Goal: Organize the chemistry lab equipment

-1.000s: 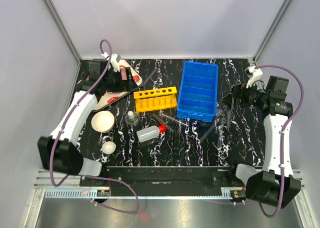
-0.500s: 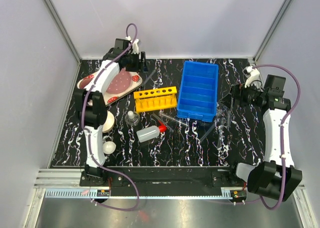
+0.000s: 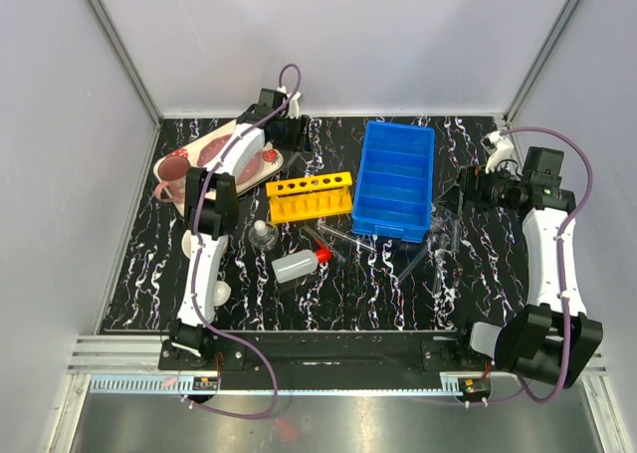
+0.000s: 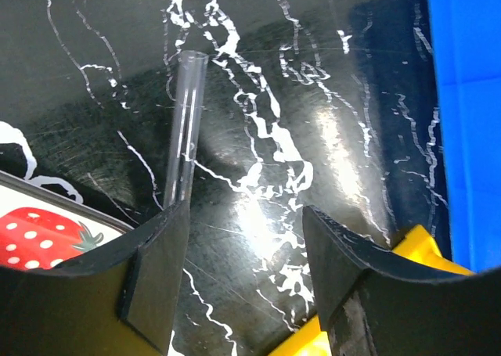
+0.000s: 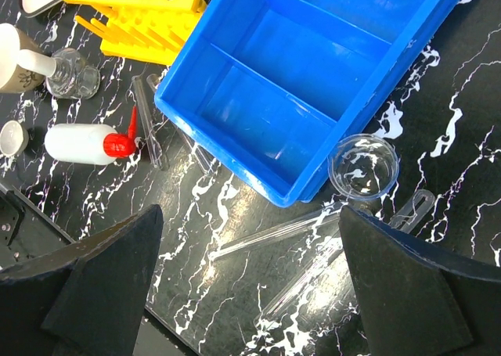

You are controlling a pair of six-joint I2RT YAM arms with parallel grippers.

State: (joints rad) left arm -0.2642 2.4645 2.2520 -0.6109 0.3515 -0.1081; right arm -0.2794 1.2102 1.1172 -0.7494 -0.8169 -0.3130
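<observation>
Black marbled tabletop point(image 4: 258, 98); left hand point(image 4: 243, 223) part-open beside clear tube point(image 4: 188, 113), right hand point(image 5: 249, 215) wide, empty.

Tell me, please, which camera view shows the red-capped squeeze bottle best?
The right wrist view: the squeeze bottle lies large and unobstructed there. The top external view shows it small; the left wrist view misses it.

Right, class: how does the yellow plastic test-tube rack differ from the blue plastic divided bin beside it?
The yellow plastic test-tube rack is clearly smaller than the blue plastic divided bin. The rack's top carries a row of round holes; the bin has open rectangular compartments. Both look empty and stand on the black marbled table.
</observation>
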